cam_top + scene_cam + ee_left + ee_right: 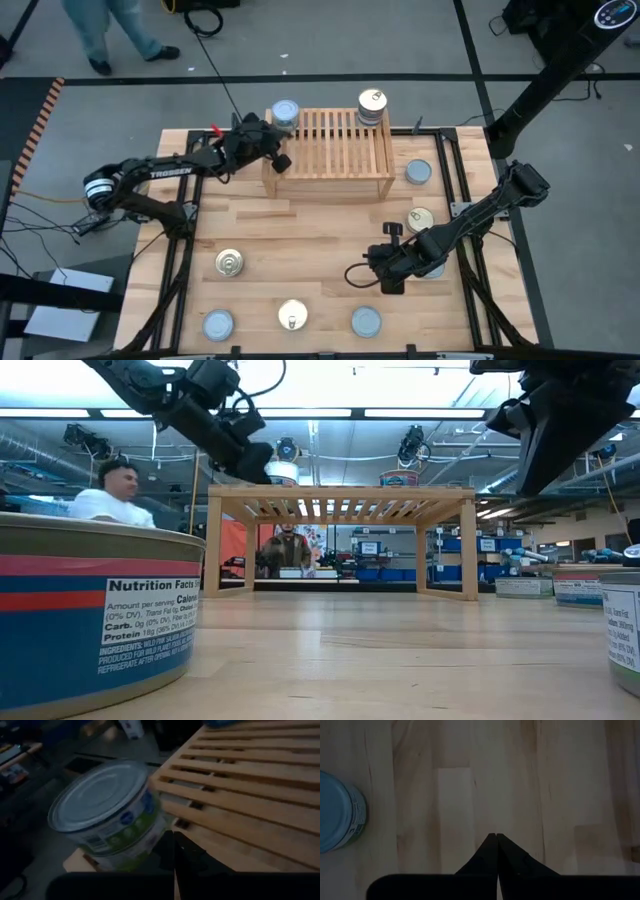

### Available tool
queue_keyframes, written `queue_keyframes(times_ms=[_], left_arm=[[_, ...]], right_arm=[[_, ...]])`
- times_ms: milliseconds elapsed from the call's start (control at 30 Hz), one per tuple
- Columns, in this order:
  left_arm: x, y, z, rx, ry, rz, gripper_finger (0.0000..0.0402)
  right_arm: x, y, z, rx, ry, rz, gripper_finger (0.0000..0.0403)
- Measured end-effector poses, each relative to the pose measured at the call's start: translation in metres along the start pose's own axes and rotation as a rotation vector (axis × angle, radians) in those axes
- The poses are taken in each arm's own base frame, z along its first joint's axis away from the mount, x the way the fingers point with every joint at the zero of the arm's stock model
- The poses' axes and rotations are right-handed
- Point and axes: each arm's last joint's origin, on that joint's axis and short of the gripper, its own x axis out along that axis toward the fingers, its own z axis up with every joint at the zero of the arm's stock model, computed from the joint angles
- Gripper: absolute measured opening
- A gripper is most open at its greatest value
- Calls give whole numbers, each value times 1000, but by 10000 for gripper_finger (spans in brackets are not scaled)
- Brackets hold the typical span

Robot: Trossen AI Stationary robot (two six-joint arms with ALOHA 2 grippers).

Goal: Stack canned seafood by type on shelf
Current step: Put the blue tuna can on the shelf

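Observation:
The shelf [330, 155] stands at the table's far middle. One silvery-lidded tin [285, 113] rests on its far left corner, and golden-lidded tins [372, 105] are stacked at its far right. My left gripper [282, 160] is shut and hovers just over the shelf's left edge, near that silvery tin [105, 815]; I see no contact. My right gripper [383, 272] is shut and points down over bare tabletop [496, 836], with a blue tin [337, 812] off to one side. Loose tins lie around: golden [230, 263], [292, 316], [420, 218]; silvery [218, 325], [366, 321], [418, 172].
Another tin [437, 268] lies partly under my right arm. In the low view a tin [90, 620] stands close at the left and others [580, 585] at the right. Black frame rails [455, 170] run along the table's sides. A person [110, 495] stands beyond the table.

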Motion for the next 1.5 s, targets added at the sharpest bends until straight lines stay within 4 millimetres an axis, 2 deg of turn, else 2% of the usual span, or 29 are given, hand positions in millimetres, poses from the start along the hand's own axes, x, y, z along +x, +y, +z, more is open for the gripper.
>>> queue_keyframes(times_ms=[100,267,433,600,767,900,1133,1367,1500], left_arm=[[-11,-9,4,14,-14,-43,1],[-29,-36,5,49,-46,-148,1],[-41,-65,-2,59,-123,-241,1],[-54,-87,-11,36,-226,-312,1],[-69,-107,-23,70,-242,-395,1],[-82,-122,-30,80,-274,-446,1],[-104,-139,-46,35,-341,-553,1],[-116,-146,-60,24,-364,-613,1],[-121,-150,-61,21,-360,-642,1]], right_arm=[[0,1,-1,5,8,7,7],[-1,4,-3,11,13,9,7],[0,6,-5,30,-2,13,7],[12,6,-13,41,-1,10,7],[22,1,-23,106,58,6,7],[22,-1,-27,131,97,-13,7],[21,-8,-34,186,178,-85,7],[18,-34,-46,405,334,-295,7],[18,-46,-45,462,373,-360,7]])
